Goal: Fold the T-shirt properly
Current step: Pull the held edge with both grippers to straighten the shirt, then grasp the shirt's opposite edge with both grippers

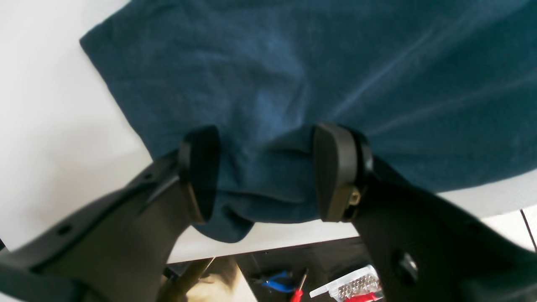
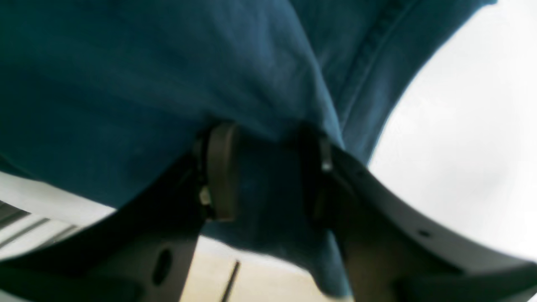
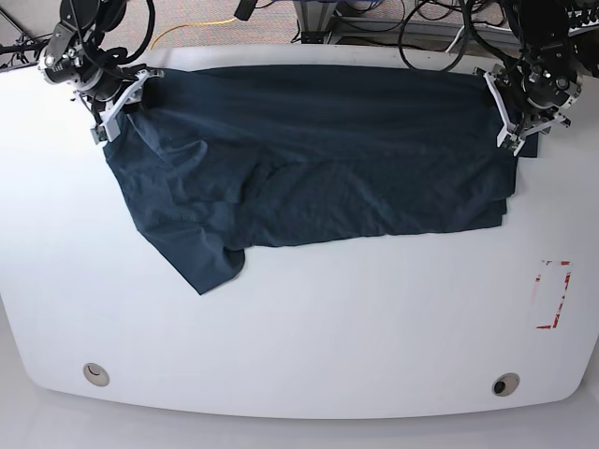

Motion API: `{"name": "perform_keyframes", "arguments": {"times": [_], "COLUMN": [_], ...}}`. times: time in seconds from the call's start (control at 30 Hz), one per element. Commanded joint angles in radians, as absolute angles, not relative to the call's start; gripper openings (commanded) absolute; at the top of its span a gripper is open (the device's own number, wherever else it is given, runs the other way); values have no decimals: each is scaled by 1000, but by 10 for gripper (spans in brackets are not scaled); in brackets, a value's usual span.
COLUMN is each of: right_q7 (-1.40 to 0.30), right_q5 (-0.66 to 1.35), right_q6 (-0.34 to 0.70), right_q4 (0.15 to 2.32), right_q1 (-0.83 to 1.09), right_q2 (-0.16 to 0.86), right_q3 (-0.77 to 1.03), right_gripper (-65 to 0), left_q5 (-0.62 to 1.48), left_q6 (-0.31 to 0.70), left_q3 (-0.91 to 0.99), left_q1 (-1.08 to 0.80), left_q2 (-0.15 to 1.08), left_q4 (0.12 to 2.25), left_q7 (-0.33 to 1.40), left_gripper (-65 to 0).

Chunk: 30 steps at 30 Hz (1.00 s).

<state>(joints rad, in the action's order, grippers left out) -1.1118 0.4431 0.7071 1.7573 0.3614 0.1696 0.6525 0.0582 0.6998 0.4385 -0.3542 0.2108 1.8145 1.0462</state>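
Observation:
The dark navy T-shirt (image 3: 318, 159) lies spread across the far half of the white table (image 3: 328, 318), its far edge straight between the two grippers and a sleeve pointing toward the front left. My left gripper (image 3: 513, 117) is at the shirt's far right corner. In the left wrist view it (image 1: 268, 176) is part open over bunched cloth (image 1: 293, 63) near the table edge. My right gripper (image 3: 114, 101) is at the far left corner. In the right wrist view it (image 2: 268, 176) is part open above the cloth (image 2: 126, 84).
A red-marked rectangle (image 3: 554, 295) is on the table at the right. Two round holes (image 3: 94, 373) (image 3: 505, 384) sit near the front edge. Cables lie behind the table. Below the table edge are blue pliers (image 1: 277, 282) and a clear box (image 1: 356, 285).

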Motion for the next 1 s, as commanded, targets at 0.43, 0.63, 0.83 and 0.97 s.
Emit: {"name": "perform_keyframes", "arguments": {"times": [0.43,0.63,0.83,0.97], "right_q7": [-1250,-1244,-1158,-1061], "right_q5": [394,394,394,394], "right_q6": [698,698,698,698], "right_q4": [1951,1741,1463,1283], "right_q1": [154,-44,-217,-297], "right_q2": [185,231,294,331], "right_q3": [661,631,544,483], "right_gripper": [-212,-212,-212,-212], "left_q5": [44,38,36,36], "left_q6": [698,698,698,698], "left_q3": [460,519,522,526], "left_q1": [-298,-197,-147,-140], "left_q2": [216,186,186,186], "left_q4": [1974,1966,1966,1966], "left_q7": [1061,1061,1061,1061], "left_gripper": [-319,-319,-318,-318]}}
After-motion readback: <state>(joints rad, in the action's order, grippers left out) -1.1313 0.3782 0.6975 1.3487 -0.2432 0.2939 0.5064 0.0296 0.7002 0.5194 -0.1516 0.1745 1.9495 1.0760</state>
